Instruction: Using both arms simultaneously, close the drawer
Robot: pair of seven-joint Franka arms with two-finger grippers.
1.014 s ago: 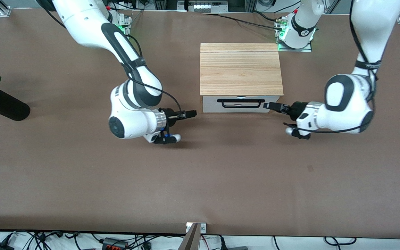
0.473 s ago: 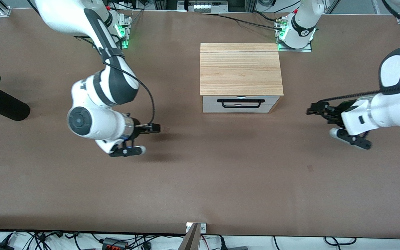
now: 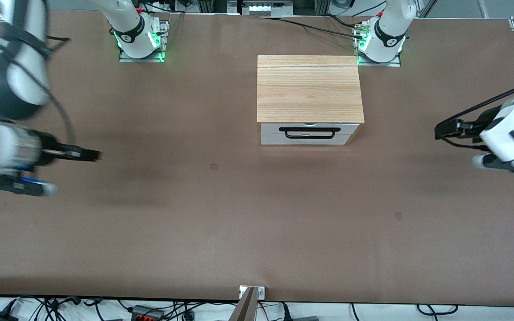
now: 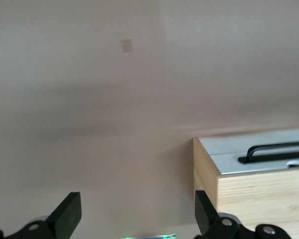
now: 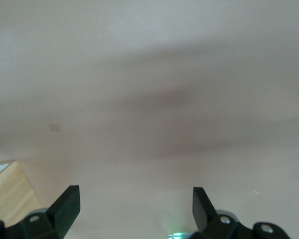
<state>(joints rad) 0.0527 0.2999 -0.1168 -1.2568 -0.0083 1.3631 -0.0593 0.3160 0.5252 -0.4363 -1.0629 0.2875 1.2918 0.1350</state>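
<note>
The drawer [image 3: 308, 133] sits pushed into its light oak casing [image 3: 309, 87], white front panel flush, black bar handle [image 3: 309, 133] facing the front camera. My left gripper [image 3: 440, 130] hovers over bare table toward the left arm's end, well apart from the drawer, fingers open and holding nothing. Over the table at the right arm's end, my right gripper [image 3: 92, 155] is also open and holds nothing. The left wrist view shows its gripper [image 4: 135, 204] open and the drawer [image 4: 269, 154] off to one side. The right wrist view shows its gripper [image 5: 133, 196] open and a casing corner [image 5: 7, 196].
Both arm bases [image 3: 138, 38] [image 3: 379, 42] stand at the table's back edge with green lights on. A small metal bracket [image 3: 251, 292] sits at the table's front edge. Brown table surface [image 3: 257, 214] spreads in front of the drawer.
Both arms have swung away from the drawer front, each toward its own end of the table. The drawer stays flush in the casing.
</note>
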